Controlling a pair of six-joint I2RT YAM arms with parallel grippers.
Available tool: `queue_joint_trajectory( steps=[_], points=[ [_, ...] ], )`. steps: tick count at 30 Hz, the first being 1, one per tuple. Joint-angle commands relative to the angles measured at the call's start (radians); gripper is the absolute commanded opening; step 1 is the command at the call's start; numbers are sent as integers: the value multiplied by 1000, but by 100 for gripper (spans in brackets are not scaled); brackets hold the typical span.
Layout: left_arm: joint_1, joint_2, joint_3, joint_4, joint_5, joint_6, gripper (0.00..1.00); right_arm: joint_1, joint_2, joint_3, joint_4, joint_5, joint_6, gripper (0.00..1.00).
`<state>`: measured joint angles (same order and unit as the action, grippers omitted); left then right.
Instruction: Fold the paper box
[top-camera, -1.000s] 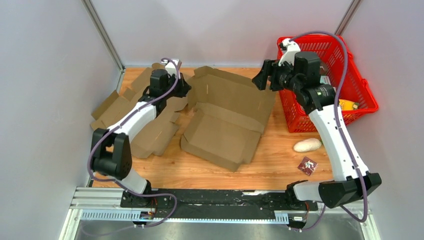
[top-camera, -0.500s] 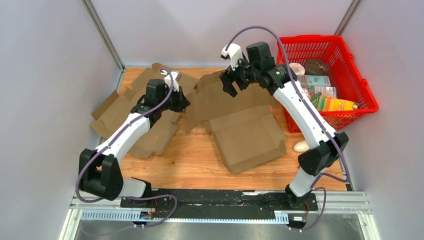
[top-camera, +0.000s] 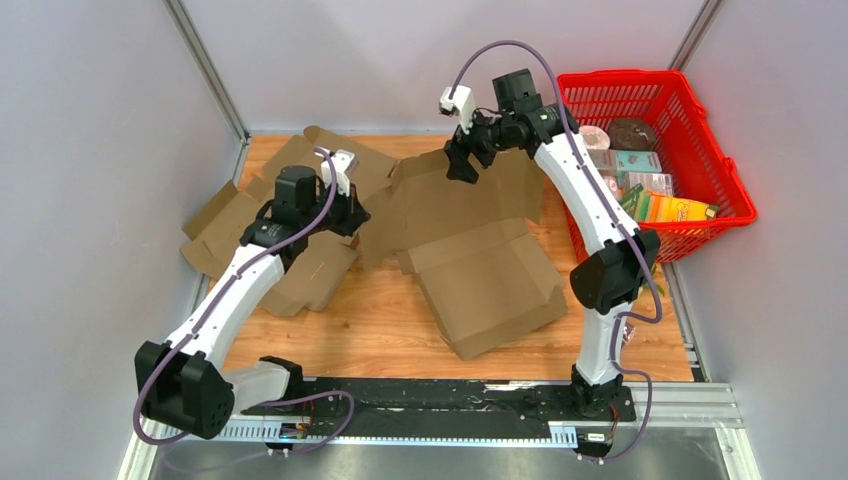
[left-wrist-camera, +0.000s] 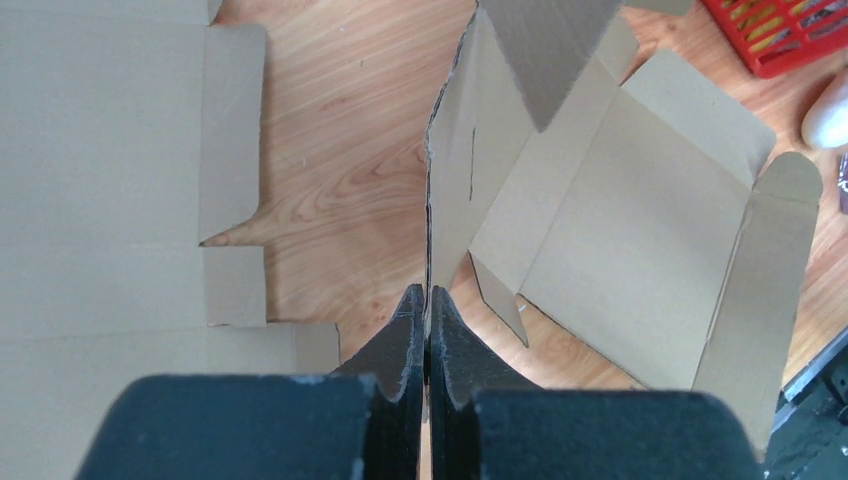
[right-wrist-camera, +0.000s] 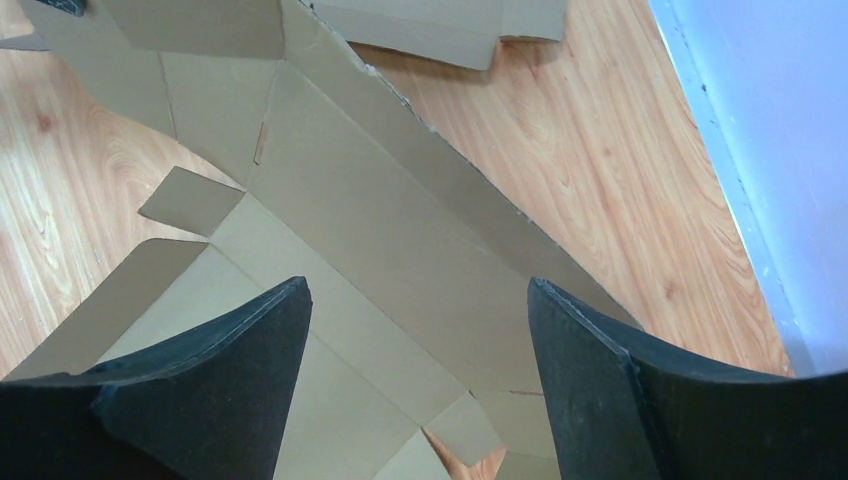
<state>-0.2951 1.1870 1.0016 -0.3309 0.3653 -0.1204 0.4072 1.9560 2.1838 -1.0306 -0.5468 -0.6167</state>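
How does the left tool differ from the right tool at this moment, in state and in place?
The left tool is shut, pinching the thin edge of a flap of the paper box; the right tool is open, with nothing between its fingers. The left tool is at the box's left side; the right tool is over its raised far panel. Both are black, two-fingered and at the same box.

wood-grain table (top-camera: 380, 330) w/ pale grey walls (top-camera: 100, 150) on 3 sides, even light.
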Motion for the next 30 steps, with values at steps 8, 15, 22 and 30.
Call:
queue_joint_trajectory(
  steps=[8,15,22,30],
  points=[
    [-4,-73,28,-118,24,163,0,10,78,94,7,-150,-97,80],
    [-6,-86,23,-122,43,200,0,33,84,56,52,-173,-101,79],
    [-7,-112,19,-129,41,232,0,47,60,-21,190,-83,-69,81],
    [-4,-102,29,-151,-11,249,0,48,46,-74,90,-128,-92,47]
  ],
)
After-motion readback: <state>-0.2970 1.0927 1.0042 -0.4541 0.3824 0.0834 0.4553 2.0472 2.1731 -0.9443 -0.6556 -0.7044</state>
